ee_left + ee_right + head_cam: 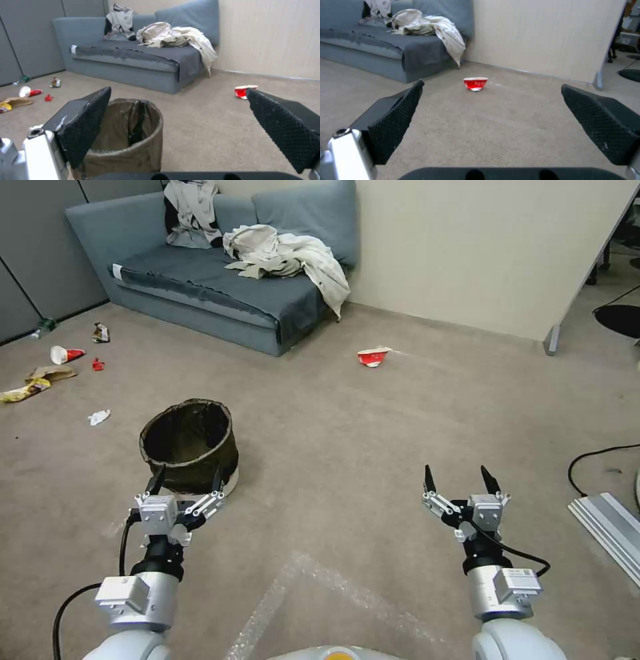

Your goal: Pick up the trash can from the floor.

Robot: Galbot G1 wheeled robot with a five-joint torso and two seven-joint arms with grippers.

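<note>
The trash can (190,443) is a small round bin in a dark brownish crinkled liner, with a white base rim showing, standing upright on the beige carpet floor (373,433). My left gripper (186,479) hovers open just in front of it, its black fingertips at the can's near wall. In the left wrist view the trash can (133,135) sits partly behind the one finger (85,127), mostly between the two fingers. My right gripper (461,480) is open over bare carpet to the right, holding nothing; it (490,125) points toward the far wall.
A crushed red-and-white cup (373,356) lies ahead near the wall. More litter (65,355) is scattered at the left. A blue-grey sofa (220,280) with clothes stands behind. A cable (590,460) and metal rails (610,530) lie at the right.
</note>
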